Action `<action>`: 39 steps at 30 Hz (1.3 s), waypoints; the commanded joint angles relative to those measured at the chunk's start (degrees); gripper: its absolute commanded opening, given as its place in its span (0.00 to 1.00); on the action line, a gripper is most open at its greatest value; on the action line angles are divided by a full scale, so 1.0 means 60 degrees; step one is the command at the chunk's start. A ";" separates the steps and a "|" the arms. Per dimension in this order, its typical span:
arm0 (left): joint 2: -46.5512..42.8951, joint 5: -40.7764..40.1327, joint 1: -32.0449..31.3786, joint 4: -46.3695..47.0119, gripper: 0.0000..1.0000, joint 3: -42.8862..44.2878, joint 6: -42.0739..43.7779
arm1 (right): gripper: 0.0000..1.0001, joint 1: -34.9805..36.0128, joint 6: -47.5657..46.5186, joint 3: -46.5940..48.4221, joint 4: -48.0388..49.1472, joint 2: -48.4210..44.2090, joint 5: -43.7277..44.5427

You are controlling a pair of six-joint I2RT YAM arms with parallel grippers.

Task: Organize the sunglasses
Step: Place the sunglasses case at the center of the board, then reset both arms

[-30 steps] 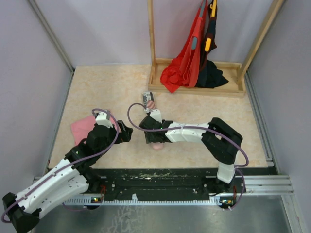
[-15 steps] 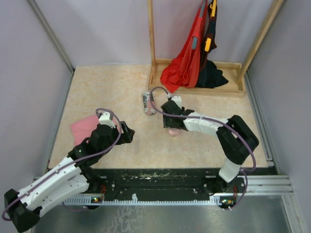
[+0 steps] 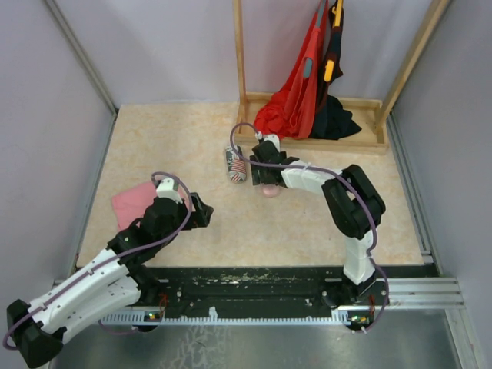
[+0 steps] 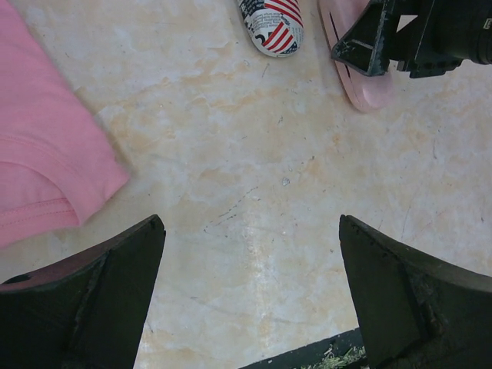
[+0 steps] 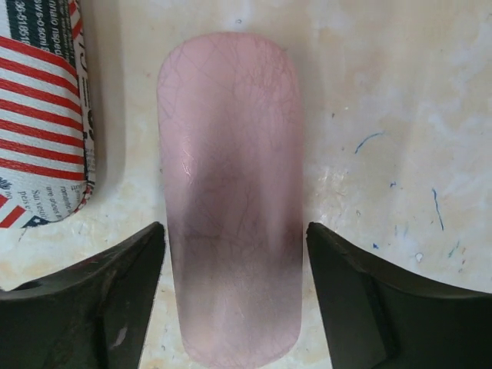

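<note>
Since a second ago the right gripper (image 5: 234,231) has moved, with the pink case (image 5: 229,146), toward the wooden rack and is now just beside the flag-printed case (image 5: 42,115). No sunglasses show in any view. The right jaws straddle the pink case widely; whether they press it cannot be told. The left gripper (image 4: 250,223) gapes empty. The best move is probably to open fully, then lift straight up.

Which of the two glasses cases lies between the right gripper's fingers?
The plain pink case, flanked by the fingers of the right gripper in the right wrist view. The flag-printed case lies beside it, outside the fingers.
</note>
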 commanded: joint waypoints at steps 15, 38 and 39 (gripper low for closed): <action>-0.0261 -0.0480 0.0006 -0.0960 0.99 0.0748 0.0111 | 0.91 -0.0129 -0.1348 -0.2369 0.2726 -0.4541 -0.0677; -0.1383 -0.1354 -0.0007 -0.0202 0.99 -0.0096 0.0087 | 0.94 -0.0127 -0.0550 -0.7631 -0.0101 -1.6865 0.0942; -0.1473 -0.1317 -0.0004 -0.0114 0.99 -0.0211 0.0103 | 0.94 -0.0133 -0.0509 -0.7654 -0.0289 -1.6985 0.0970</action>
